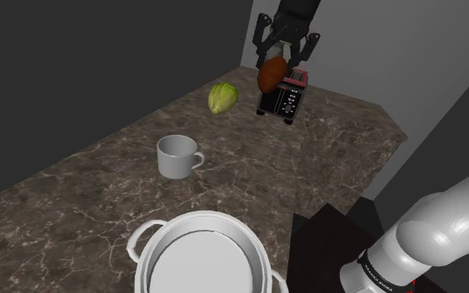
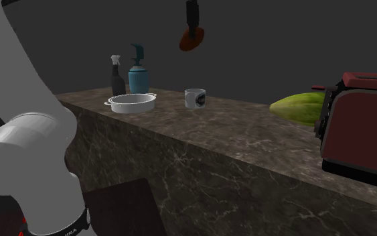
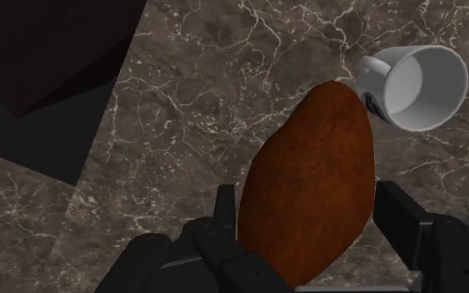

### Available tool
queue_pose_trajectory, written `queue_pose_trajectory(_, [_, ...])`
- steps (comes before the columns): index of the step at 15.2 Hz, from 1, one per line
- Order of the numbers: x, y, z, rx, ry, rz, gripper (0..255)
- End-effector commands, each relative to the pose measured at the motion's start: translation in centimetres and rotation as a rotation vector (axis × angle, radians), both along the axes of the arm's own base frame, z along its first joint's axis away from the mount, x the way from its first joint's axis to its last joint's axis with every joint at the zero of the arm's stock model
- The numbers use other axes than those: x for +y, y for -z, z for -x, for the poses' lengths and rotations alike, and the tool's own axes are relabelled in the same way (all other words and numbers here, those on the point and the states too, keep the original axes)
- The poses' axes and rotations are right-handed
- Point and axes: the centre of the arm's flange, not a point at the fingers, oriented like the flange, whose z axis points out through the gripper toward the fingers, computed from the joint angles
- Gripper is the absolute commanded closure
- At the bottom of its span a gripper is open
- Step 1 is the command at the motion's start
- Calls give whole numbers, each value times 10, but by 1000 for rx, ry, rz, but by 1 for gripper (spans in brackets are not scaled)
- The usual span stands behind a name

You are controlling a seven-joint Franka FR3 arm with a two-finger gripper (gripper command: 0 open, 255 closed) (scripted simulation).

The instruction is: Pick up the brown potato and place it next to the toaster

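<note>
Brown potato clasped between the hand's two black fingers

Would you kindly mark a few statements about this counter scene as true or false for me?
1. The hand clasps the brown potato above the counter. True.
2. The white mug lies on its side. False: it stands upright.
3. A green vegetable lies on the counter near the toaster. True.
4. The toaster is blue. False: it is dark red and black.
</note>
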Motion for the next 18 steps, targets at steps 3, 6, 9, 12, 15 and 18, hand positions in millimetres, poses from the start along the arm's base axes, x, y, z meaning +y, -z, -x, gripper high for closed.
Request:
queue_pose_trajectory(3, [-51, 0, -4, 0, -2, 0, 255])
queue_pose_trajectory(6, [-91, 0, -7, 0, -2, 0, 255])
queue_pose_trajectory(9, [-130, 0, -10, 0, -2, 0, 255])
queue_pose_trajectory(12, [-170, 0, -12, 0, -2, 0, 255])
queue_pose_trajectory(15, [-209, 0, -15, 0, -2, 0, 255])
queue_pose_trajectory(18, [-249, -1, -18, 0, -2, 0, 255])
